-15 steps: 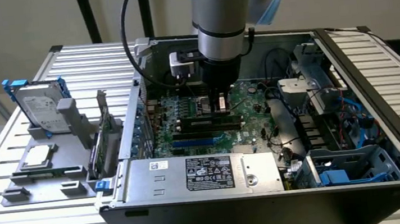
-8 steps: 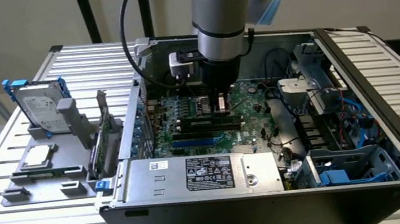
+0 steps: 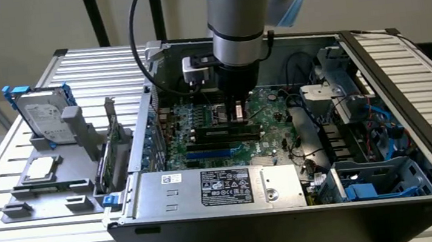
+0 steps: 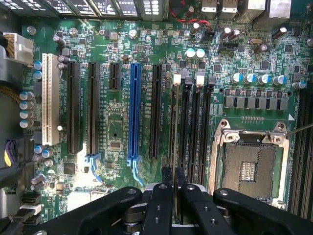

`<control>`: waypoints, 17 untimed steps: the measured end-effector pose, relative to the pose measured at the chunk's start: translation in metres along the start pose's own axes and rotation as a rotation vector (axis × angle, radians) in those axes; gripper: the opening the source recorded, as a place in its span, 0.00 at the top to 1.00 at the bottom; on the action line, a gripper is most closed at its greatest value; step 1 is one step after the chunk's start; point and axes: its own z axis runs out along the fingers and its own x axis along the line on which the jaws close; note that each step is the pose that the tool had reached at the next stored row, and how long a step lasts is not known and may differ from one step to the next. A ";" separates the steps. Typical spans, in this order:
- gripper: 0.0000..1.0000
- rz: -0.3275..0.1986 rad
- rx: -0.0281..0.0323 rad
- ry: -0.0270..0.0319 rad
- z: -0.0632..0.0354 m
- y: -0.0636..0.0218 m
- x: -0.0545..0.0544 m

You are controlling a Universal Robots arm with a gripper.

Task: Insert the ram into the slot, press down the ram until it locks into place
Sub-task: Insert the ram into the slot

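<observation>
Over the bank of black sockets (image 4: 190,127) that lies between the blue slot (image 4: 134,112) and the empty processor socket (image 4: 249,169) on the board (image 4: 115,105), my pincer (image 4: 174,188) is closed on the ram (image 4: 175,132), with my fingers (image 4: 165,196) pressed against its two flat faces. From the wrist I see the ram edge-on, as one thin pale line running straight away from my fingertips. That line lies along the slot (image 4: 171,112), which is the socket of the bank farthest from the processor socket and nearest the blue slot. The ram's long axis and the slot's long axis run the same way, with no skew that I can make out. The ram's far end reaches toward the white latch (image 4: 177,78) at the slot's far end. The slot therefore sits directly beneath what I hold, not off to either side, and I judge the only gap left between them to be the vertical one. I cannot tell whether the ram's lower edge is already inside the slot or hangs just above it. In the exterior view my pincer (image 3: 237,111) stands upright, deep inside the open computer case (image 3: 293,228), low over the middle of the board.
</observation>
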 end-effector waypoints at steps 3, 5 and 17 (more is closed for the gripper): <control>0.87 0.001 0.0017 0.0001 0.0002 0.0004 0.000; 0.87 0.002 0.0028 0.0001 0.0003 0.0006 0.000; 0.87 0.006 0.0112 0.0002 0.0016 0.0024 0.000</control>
